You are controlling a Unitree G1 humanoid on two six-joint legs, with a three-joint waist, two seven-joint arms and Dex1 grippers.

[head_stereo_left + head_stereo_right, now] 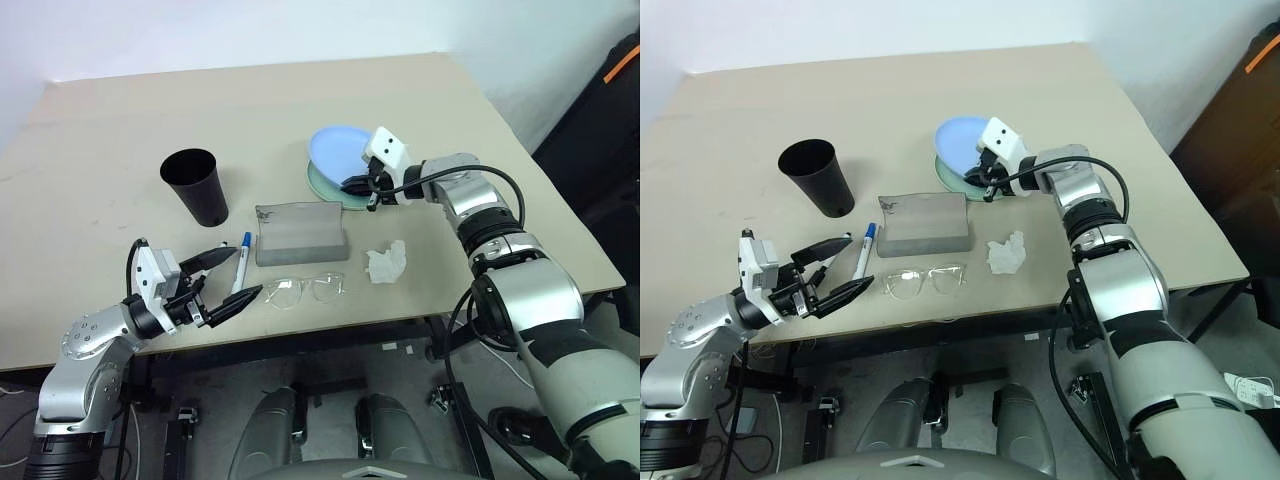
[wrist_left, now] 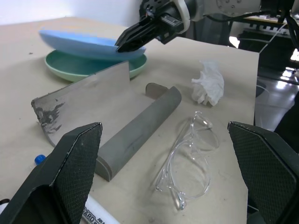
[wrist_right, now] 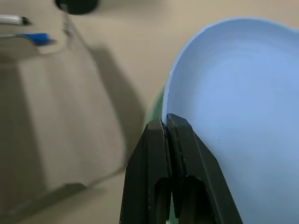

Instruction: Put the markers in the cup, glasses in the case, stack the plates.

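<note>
On the beige worktop (image 1: 420,80), the left pincer (image 1: 228,276) gapes wide beside the blue-capped white marker (image 1: 241,262). Next come the tall matte black cup (image 1: 197,186), the open grey case (image 1: 300,233) and the clear-framed glasses (image 1: 305,290). The right pincer (image 1: 357,184) is clamped on the light blue plate's (image 1: 335,148) rim, above the mint green plate (image 1: 323,179).

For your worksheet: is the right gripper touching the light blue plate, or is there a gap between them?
Touching. In the right wrist view, the right gripper has its jaws pinched shut on the rim of the light blue plate, with no gap; the left wrist view agrees.
</note>
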